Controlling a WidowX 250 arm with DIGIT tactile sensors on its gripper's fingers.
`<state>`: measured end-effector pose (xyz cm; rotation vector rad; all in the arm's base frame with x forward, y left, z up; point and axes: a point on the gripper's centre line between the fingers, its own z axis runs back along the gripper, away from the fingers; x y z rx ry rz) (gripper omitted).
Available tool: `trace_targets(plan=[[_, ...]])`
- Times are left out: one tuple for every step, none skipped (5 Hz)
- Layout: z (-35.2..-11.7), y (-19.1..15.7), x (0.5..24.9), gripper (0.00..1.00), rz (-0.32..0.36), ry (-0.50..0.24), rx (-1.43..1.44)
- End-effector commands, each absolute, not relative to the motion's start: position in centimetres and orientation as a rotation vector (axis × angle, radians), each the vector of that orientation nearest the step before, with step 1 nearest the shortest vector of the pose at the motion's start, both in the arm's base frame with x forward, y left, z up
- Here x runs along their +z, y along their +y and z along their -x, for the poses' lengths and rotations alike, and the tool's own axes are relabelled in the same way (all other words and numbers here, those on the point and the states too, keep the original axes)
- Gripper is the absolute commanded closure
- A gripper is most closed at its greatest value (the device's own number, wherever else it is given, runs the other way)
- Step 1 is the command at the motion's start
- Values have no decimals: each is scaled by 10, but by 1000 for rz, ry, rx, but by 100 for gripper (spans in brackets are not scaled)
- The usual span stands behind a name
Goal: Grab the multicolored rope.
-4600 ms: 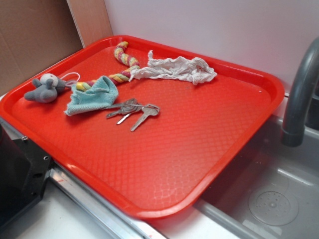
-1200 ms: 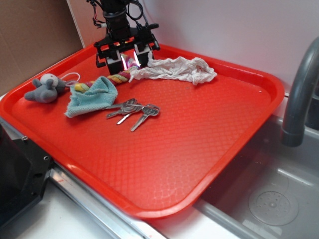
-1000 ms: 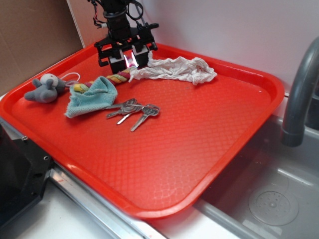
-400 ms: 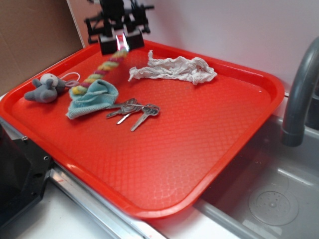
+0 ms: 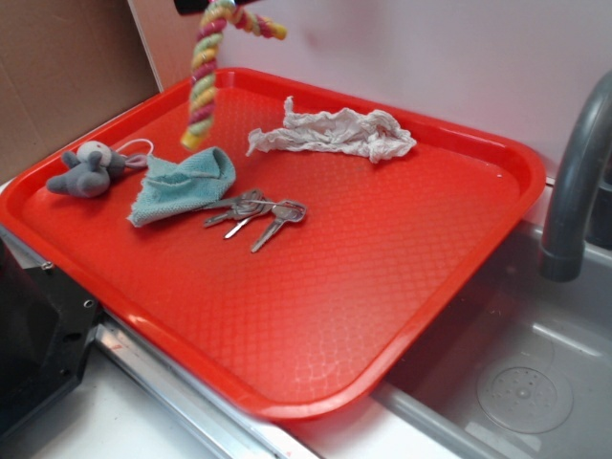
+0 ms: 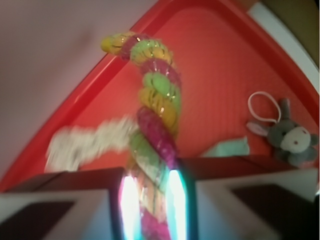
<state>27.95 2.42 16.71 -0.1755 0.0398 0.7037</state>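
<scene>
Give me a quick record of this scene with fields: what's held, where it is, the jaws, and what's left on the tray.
held: rope, pink, yellow and green
rope position: hanging clear above the tray
gripper: jaws shut on the rope in the wrist view; mostly out of the exterior frame
on tray: white rag, teal cloth, keys, grey plush toy
beside tray: sink with faucet

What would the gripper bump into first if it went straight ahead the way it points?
Probably the red tray: the gripper, shut on the multicolored rope, points at bare tray floor between the white rag and the toy mouse.
</scene>
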Motion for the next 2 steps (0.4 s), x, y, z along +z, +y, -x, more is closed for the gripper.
trace_targets(plan=[[-241, 1, 257, 100, 271, -46, 459], [-235, -2, 264, 100, 218, -37, 447]])
